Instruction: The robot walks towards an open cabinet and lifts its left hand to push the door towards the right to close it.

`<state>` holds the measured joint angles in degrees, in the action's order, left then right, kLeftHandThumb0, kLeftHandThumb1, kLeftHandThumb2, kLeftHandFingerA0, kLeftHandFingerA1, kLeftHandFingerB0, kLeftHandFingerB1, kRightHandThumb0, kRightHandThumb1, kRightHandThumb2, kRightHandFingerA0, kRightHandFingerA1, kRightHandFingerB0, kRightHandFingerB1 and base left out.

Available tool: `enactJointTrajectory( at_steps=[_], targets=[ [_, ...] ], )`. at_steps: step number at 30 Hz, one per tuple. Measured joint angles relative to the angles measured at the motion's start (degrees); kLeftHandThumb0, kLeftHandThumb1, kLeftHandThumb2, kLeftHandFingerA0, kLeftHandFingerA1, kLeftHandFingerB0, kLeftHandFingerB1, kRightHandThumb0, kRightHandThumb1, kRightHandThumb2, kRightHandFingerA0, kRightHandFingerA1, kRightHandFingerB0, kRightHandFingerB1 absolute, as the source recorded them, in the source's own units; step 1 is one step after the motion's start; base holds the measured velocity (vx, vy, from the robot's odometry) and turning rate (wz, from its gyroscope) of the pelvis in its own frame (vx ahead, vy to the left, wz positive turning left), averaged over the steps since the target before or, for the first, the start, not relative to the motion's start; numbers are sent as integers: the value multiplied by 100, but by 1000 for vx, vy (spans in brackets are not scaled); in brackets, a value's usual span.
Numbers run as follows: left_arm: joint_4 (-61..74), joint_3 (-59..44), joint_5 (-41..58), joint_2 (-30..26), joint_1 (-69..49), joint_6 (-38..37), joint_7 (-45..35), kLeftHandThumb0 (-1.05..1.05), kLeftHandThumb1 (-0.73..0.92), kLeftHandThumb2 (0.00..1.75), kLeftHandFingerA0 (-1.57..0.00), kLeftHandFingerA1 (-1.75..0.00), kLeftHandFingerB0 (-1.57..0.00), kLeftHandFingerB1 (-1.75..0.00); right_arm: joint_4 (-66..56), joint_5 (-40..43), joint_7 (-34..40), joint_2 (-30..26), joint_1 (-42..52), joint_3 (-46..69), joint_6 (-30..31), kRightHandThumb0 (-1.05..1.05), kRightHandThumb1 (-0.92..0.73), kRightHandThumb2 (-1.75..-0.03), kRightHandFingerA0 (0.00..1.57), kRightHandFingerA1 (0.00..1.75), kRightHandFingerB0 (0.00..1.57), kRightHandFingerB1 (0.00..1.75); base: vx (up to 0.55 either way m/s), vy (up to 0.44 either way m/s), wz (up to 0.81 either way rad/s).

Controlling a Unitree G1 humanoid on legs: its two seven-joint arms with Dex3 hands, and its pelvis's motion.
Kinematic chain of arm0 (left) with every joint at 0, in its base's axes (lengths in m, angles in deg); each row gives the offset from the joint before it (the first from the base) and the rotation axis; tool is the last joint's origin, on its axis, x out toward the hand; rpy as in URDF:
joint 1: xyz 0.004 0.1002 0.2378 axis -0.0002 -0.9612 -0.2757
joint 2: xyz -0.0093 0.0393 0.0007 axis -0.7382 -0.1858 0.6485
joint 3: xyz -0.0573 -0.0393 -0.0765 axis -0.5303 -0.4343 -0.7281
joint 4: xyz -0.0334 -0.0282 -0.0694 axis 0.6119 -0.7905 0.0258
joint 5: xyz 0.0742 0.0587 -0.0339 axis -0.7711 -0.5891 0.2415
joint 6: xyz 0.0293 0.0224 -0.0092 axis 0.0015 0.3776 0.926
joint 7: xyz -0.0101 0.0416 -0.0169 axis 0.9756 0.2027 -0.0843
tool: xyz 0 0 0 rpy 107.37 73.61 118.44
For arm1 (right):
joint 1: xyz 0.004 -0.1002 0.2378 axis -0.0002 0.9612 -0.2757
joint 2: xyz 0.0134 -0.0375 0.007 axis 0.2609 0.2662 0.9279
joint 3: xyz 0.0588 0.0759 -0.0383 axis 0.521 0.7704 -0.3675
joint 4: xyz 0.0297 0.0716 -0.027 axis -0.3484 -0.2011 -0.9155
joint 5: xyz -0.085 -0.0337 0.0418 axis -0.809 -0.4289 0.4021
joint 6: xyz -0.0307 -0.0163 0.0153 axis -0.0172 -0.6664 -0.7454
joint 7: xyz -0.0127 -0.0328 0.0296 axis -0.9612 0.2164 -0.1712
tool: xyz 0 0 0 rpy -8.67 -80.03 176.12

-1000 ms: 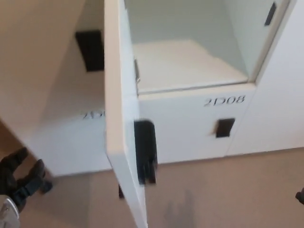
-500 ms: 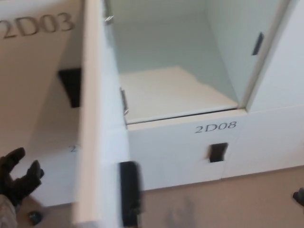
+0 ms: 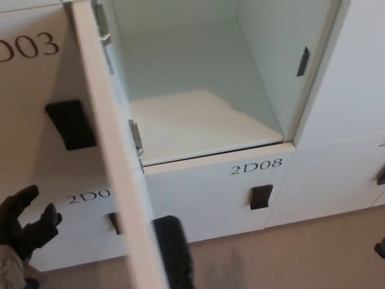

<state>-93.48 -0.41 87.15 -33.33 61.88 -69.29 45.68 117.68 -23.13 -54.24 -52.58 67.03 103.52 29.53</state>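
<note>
The door is a stiff, light hinged panel standing edge-on; push flat on its left face, near the free edge. Left hand is released, fingers spread, clear of the door. The right hand's state cannot be told.

The open door hides part of a label; the right hand is mostly cropped.

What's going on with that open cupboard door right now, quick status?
Left hand open, fingers spread, left of the door, not touching. Right hand barely in view, state unclear. Cabinet door wide open, compartment empty. Nothing blocking the door's path.
</note>
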Motion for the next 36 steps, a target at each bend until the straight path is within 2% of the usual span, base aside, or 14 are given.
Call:
enactJointTrajectory(
  at_steps=[23, 29, 34, 35, 36],
  targets=[
    [10, 55, -104, -31, 54, -24, 0, -27, 57, 98, -32, -76, -14, -62, 134, -4, 6, -5, -143, -58, -70, -13, -60, -58, 70, 57, 37, 39, 7, 34, 1],
    [11, 63, -109, -31, 54, -24, 2, -29, 57, 98, -32, -76, -12, -61, 160, -5, 6, -5, -143, -63, -93, -15, -56, -57, 64, 55, 36, 38, 0, 0, 0],
    [74, 149, -160, -31, -4, -79, -14, -30, 55, 97, -34, -77, -12, -61, 145, -4, 28, -6, -135, -66, -93, -13, -55, -55, 67, 57, 37, 38, 0, 0, 0],
    [132, 188, -175, -31, -50, -107, -37, -33, 77, 62, -23, -105, -9, -76, 111, -2, 33, -5, -113, -65, -93, -11, -56, -56, 72, 57, 40, 39, 0, 0, 0],
    [163, 212, -183, -31, -78, -132, -55, -33, 77, 62, -23, -105, -9, -76, 91, -1, 36, -4, -97, -65, -93, -11, -56, -56, 72, 57, 40, 39, 0, 0, 0]
  ],
)
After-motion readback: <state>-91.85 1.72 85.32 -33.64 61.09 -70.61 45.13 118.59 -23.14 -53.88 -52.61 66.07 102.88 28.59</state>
